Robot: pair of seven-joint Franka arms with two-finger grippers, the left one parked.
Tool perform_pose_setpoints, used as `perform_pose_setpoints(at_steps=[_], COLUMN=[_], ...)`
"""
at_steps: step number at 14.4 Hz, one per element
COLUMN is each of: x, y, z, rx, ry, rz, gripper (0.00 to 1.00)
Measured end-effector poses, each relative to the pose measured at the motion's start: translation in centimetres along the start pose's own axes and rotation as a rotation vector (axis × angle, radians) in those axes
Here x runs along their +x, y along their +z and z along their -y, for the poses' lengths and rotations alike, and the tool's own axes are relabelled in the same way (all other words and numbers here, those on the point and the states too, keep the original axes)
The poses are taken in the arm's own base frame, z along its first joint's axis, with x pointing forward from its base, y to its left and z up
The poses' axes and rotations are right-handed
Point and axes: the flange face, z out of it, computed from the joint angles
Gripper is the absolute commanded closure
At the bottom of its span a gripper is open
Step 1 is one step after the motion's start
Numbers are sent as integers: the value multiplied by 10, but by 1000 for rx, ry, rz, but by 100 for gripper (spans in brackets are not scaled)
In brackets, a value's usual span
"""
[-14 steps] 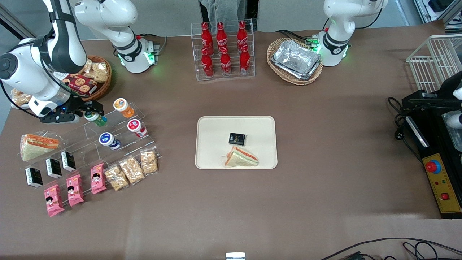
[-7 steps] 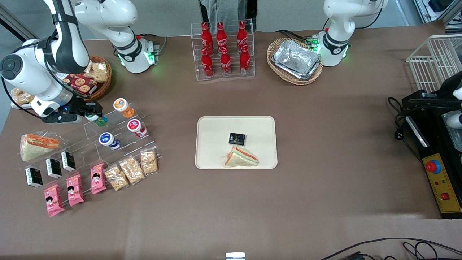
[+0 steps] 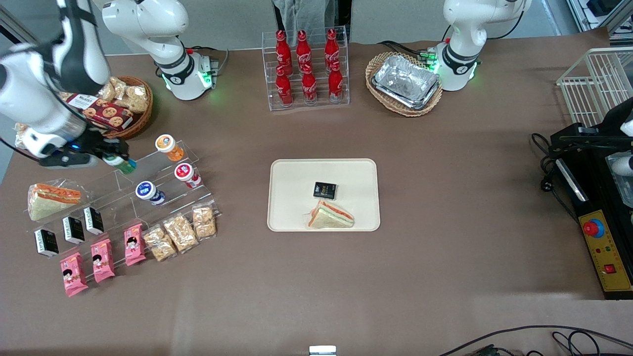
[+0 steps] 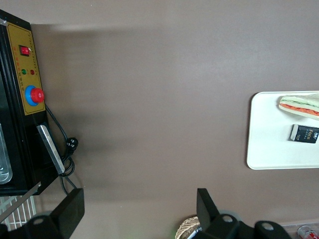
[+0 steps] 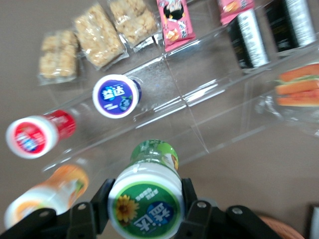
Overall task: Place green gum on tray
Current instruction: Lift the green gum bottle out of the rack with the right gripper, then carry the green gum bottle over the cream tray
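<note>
My right gripper is shut on the green gum, a small green bottle with a white lid and green label, and holds it lifted just above the top step of the clear acrylic rack. In the right wrist view the gum sits squeezed between my two black fingers, with the gripper around its lid. The cream tray lies at the table's middle and carries a sandwich and a small black packet.
On the rack stand the orange bottle, red bottle and blue bottle; lower steps hold snack packs, pink packets and black packets. A wrapped sandwich lies on the rack. A snack basket, cola bottle rack and foil tray basket stand farther from the camera.
My gripper has closed on the green gum and lifted it off the rack's top step, moving up and slightly away from the orange bottle.
</note>
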Motion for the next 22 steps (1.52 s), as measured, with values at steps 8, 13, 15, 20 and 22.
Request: perform_pose_setpoints(at_steps=[8, 13, 15, 20, 22], x=[14, 28, 28, 30, 14], y=[-211, -182, -161, -49, 13], z=[75, 238, 299, 396, 422], rx=[15, 9, 21, 95, 121], ry=[18, 146, 195, 219, 225], rz=[30, 90, 82, 49, 35], gripper=[98, 98, 98, 98, 98])
